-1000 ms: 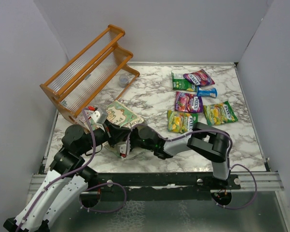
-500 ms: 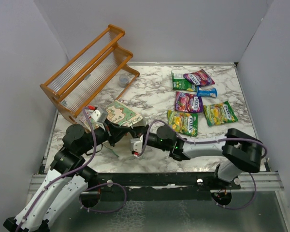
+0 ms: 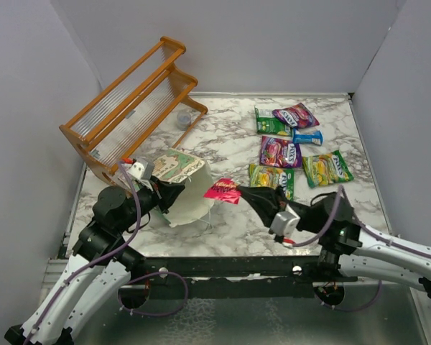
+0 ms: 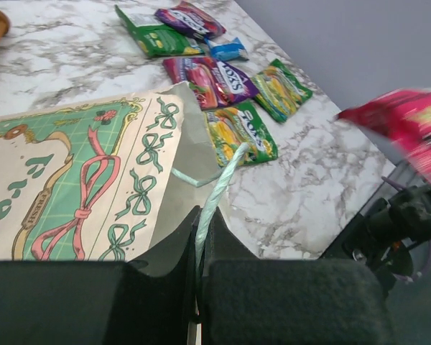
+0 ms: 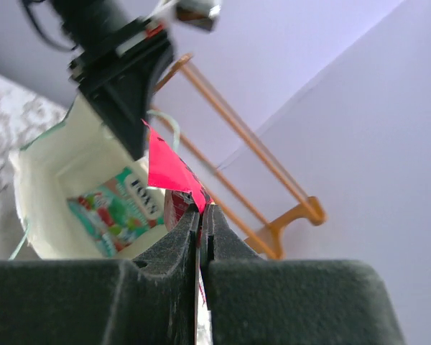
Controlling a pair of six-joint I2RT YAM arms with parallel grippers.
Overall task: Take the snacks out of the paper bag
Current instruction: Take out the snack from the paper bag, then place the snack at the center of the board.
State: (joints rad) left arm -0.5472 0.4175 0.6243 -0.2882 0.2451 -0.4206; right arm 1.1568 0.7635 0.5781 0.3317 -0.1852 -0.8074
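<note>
Six packets (image 3: 280, 152) are lying loose on the table (image 3: 226, 140), clustered toward two o'clock in the top view and well apart from the bag (image 3: 189, 200). The bag is lying tipped near eight o'clock, its mouth opening toward three o'clock. I am holding a seventh, the red packet (image 3: 221, 191), in the air just outside that mouth. My right gripper (image 3: 239, 192) is pinching it by one edge, jaws pressed flat together on the foil. My left gripper (image 3: 167, 195) is clamping the bag at its rim, on the side toward nine o'clock, jaws tight on the pale string (image 4: 214, 198) and the paper beside it.

Looking through the right wrist camera into the cream interior, I am seeing one more, a teal packet (image 5: 118, 208), resting on the bag's lower wall. Whether anything is hiding behind it I cannot tell. The rack (image 3: 129, 108) is leaning at ten o'clock, no part of this job.

By my reckoning the work is running well past halfway: six out and set down, one out but not yet placed, at least one waiting inside. What I am judging to be left is setting the red packet down among the others, then reaching in for the teal one while the left arm is steadying the bag.
</note>
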